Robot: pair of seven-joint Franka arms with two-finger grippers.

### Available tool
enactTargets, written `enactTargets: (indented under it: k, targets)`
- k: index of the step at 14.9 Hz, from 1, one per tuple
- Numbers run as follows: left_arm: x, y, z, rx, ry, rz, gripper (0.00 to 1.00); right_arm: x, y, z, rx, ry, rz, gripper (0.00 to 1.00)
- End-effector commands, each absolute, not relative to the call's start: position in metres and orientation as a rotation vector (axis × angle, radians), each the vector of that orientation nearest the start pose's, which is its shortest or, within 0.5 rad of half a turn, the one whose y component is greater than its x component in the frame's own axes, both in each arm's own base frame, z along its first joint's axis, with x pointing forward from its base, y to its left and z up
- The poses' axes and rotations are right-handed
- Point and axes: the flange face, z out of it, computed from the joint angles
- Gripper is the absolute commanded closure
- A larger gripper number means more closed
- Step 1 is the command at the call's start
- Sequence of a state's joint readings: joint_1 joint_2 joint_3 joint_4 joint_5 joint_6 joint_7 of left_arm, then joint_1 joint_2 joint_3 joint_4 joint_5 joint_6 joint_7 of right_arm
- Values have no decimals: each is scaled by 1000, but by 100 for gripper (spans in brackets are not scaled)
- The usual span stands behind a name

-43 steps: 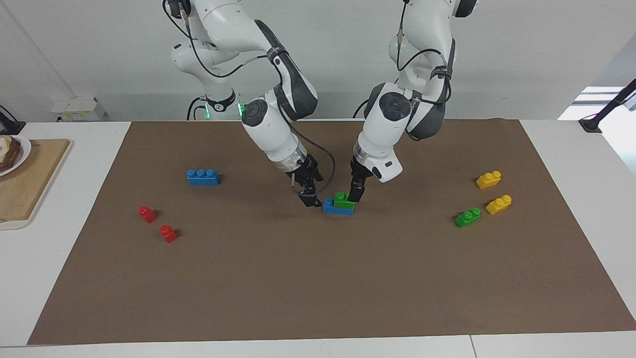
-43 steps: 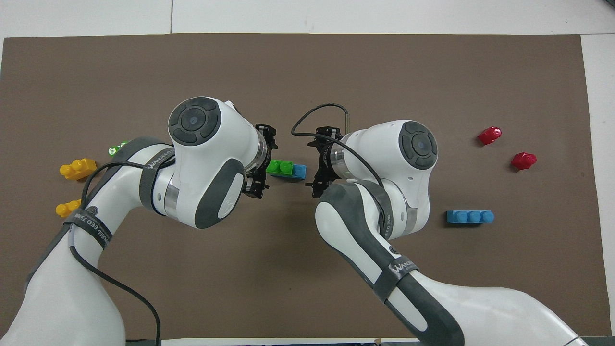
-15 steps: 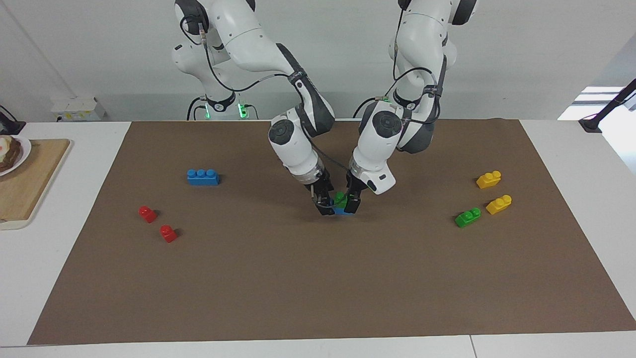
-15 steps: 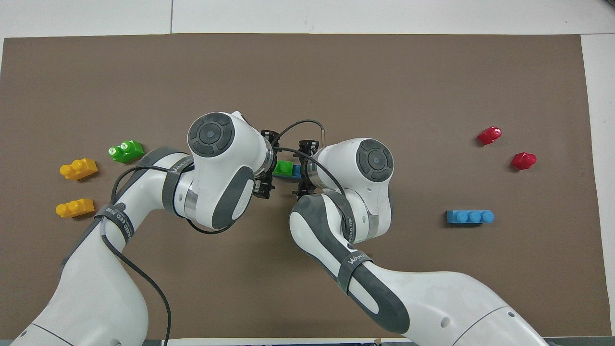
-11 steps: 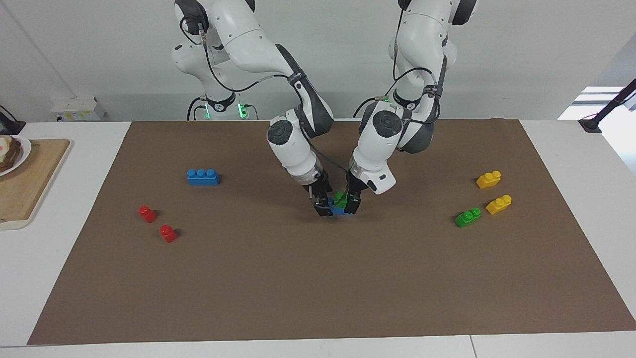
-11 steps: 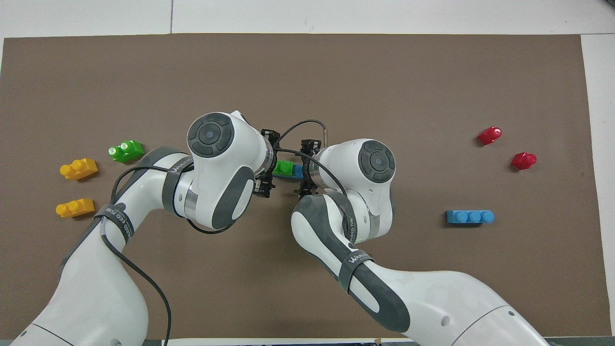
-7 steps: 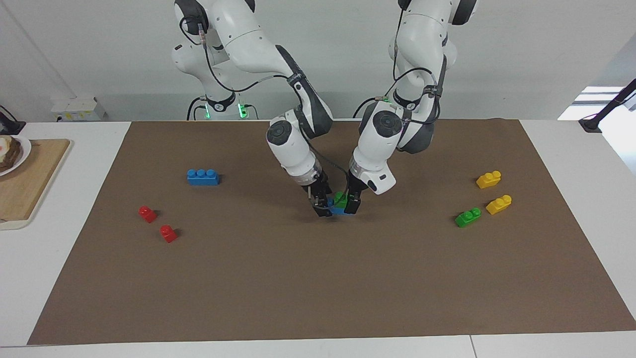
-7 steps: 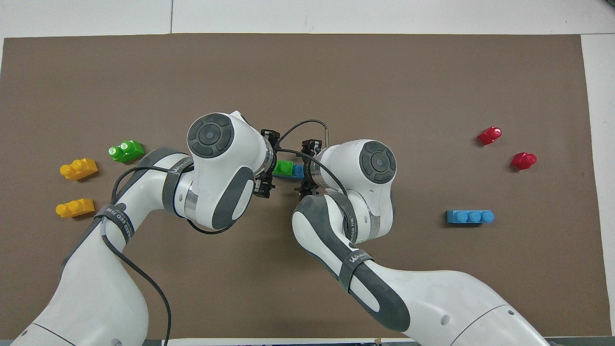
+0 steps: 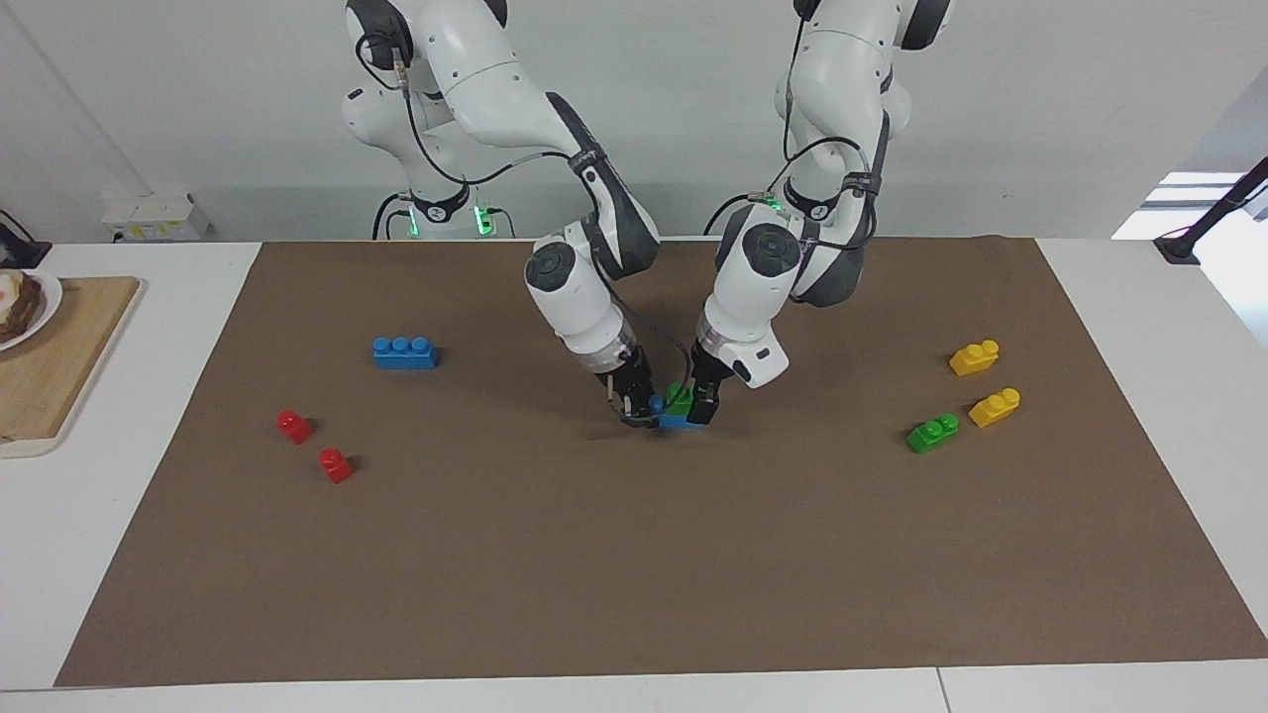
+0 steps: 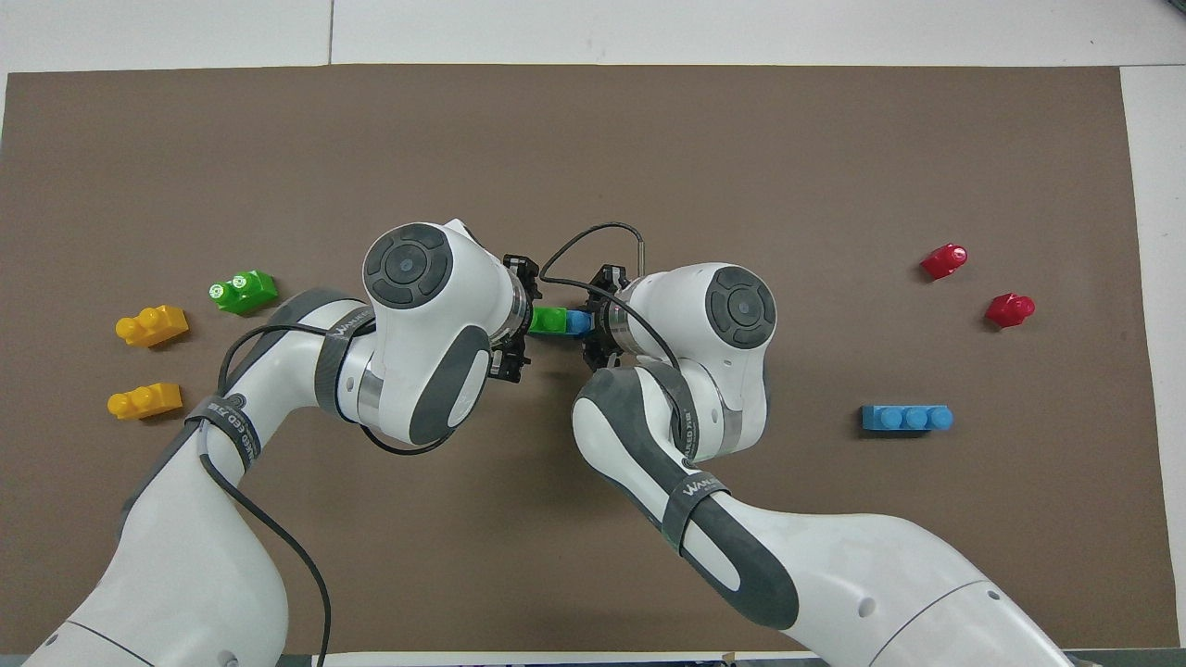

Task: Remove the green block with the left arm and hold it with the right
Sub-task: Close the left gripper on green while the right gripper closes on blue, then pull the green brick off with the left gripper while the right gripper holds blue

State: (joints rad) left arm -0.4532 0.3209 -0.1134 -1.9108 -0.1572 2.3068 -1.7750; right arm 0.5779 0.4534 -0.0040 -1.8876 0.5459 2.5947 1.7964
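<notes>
The green block (image 9: 680,399) sits studded on a blue brick (image 9: 676,420) in the middle of the brown mat; both also show in the overhead view, the green block (image 10: 548,320) and the blue brick (image 10: 577,321). My left gripper (image 9: 705,405) is down at the green block's end toward the left arm's side, and shows in the overhead view (image 10: 525,320). My right gripper (image 9: 634,410) is down at the blue brick's end toward the right arm's side, and shows in the overhead view (image 10: 596,326). One blue stud shows between them.
A slimmer light green brick (image 9: 932,434) and two yellow bricks (image 9: 975,357) (image 9: 995,407) lie toward the left arm's end. A blue three-stud brick (image 9: 405,353) and two red pieces (image 9: 293,426) (image 9: 336,464) lie toward the right arm's end. A wooden board (image 9: 50,366) lies off the mat.
Both grippers came down and closed in on the stack from its two ends. In the last second the right gripper shifted slightly toward the right arm's end, uncovering a blue stud. The stack stayed put.
</notes>
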Motion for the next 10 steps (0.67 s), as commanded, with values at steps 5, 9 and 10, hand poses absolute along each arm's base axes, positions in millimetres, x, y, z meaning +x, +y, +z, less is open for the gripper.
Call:
enactTargets:
  k: [5,9,10]
  targets:
    - [526,-339,339,-2583,-2028,188,10,559,344,286,-1820,2055,309,100]
    - [529,-341,341,-2555,-2101,177,33,560,344,287,-1819,2054,308,100]
    - [531,-340,342,-2554,-2120,169,41,560,344,287,-1821,2053,307,100]
